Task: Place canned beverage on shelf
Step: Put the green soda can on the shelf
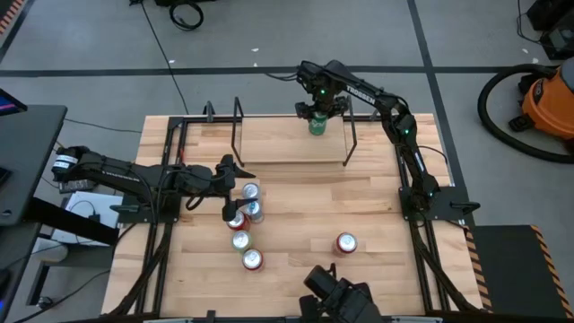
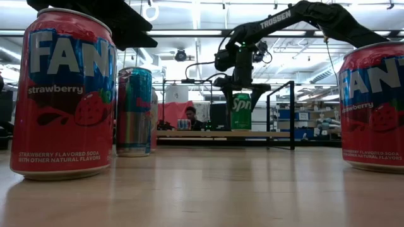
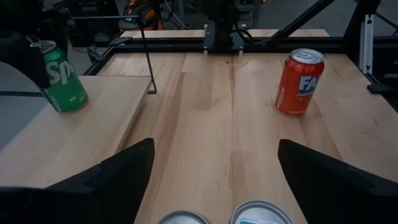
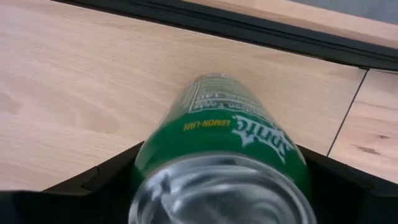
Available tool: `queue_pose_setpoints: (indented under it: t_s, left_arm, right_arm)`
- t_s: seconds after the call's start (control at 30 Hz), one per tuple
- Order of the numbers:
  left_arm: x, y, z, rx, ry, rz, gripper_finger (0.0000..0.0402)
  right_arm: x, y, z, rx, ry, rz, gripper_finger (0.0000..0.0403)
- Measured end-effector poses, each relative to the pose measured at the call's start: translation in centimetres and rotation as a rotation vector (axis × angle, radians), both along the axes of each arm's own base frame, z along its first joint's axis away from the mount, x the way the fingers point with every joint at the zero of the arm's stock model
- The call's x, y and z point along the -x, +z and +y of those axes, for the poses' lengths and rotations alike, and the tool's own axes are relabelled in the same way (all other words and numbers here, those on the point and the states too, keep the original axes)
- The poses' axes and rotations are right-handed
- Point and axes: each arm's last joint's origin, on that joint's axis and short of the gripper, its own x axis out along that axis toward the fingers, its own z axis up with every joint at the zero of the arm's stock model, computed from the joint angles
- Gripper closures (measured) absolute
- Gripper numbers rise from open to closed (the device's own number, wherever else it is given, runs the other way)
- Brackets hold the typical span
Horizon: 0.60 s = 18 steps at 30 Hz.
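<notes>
A green Sprite can [image 1: 317, 124] stands upright on its base on the shelf [image 1: 287, 139], a low light-wood plank with black rod uprights at the table's far side. My right gripper [image 2: 242, 88] points down over the can, open, with a finger on either side of the can's top [image 4: 217, 186]. My left gripper [image 1: 235, 175] hovers open at the table's left middle, over a cluster of cans [image 1: 247, 215], and holds nothing.
Several cans stand in the cluster on the table. A red Fanta can [image 1: 346, 242] stands alone toward the near right. Black rod uprights [image 1: 352, 144] flank the shelf. Bare wood lies between the cluster and the shelf [image 3: 205, 112].
</notes>
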Motion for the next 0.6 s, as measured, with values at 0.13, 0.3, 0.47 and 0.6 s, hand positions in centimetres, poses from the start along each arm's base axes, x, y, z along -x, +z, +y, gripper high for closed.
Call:
queue_pose_setpoints:
  t_s: [0.13, 0.3, 0.47, 0.6]
  left_arm:
    - [0.0, 0.0, 0.0, 0.000, 0.000, 0.000, 0.0047]
    - [0.0, 0.0, 0.0, 0.000, 0.000, 0.000, 0.0047]
    - [0.0, 0.0, 0.0, 0.000, 0.000, 0.000, 0.0047]
    - [0.0, -0.1, 0.0, -0.001, 0.000, 0.006, 0.0047]
  right_arm:
    - [0.2, 1.0, 0.1, 0.020, 0.005, 0.006, 0.0045]
    - [0.3, 2.4, 0.1, 0.048, 0.008, -0.009, 0.0045]
    - [0.6, 3.8, 0.2, 0.070, 0.004, -0.026, 0.0045]
    - [1.1, 4.4, 0.3, 0.075, -0.001, -0.015, 0.0045]
